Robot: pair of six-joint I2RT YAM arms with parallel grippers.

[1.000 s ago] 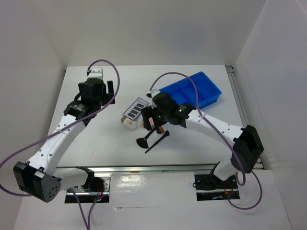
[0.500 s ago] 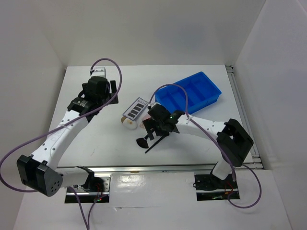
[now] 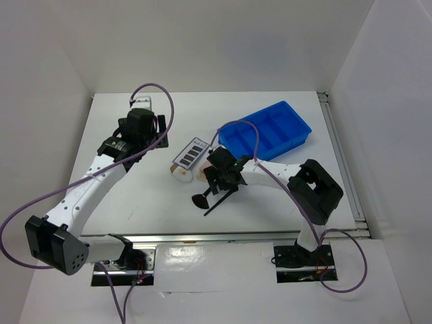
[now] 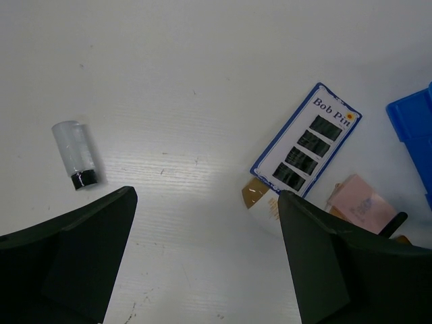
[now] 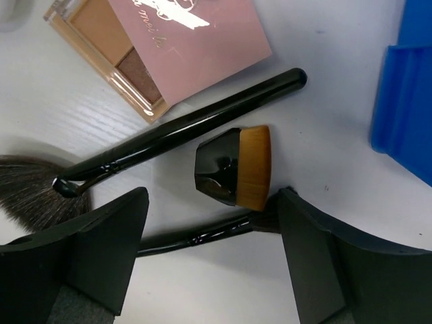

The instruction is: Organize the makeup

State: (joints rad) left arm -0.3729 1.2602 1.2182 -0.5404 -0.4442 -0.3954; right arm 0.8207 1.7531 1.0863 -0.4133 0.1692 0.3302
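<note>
Quick rundown of that moment: the right claw (image 5: 210,200) hung low over the brushes in the middle of the counter (image 3: 155,202), jaws spread wide and not gripping anything. Right in front of its gap sat a chunky black brush head (image 5: 233,165) with flat tan bristles, and a thin black handle (image 5: 196,237) ran out from under it between the two fingers. Just above that lay the fan brush (image 5: 182,125), dark bristles fanned off to the left edge of the wrist view, handle tip pointing toward the blue tray (image 3: 280,125). The pink compact (image 5: 182,34) sat just beyond the fan brush, with its tan and brown shadow pans showing along one side. The left claw (image 4: 206,194) hovered well off the counter farther left, also spread wide with nothing in it. Its camera looked down on a Bob Pin card (image 4: 307,150) holding four dark clusters of pins, and the white sponge (image 4: 260,202) with its tan base poked out from under the card's lower corner. A small clear tube (image 4: 75,154) with a black cap lay alone, well apart to the left. None of the makeup was in the tray.
</note>
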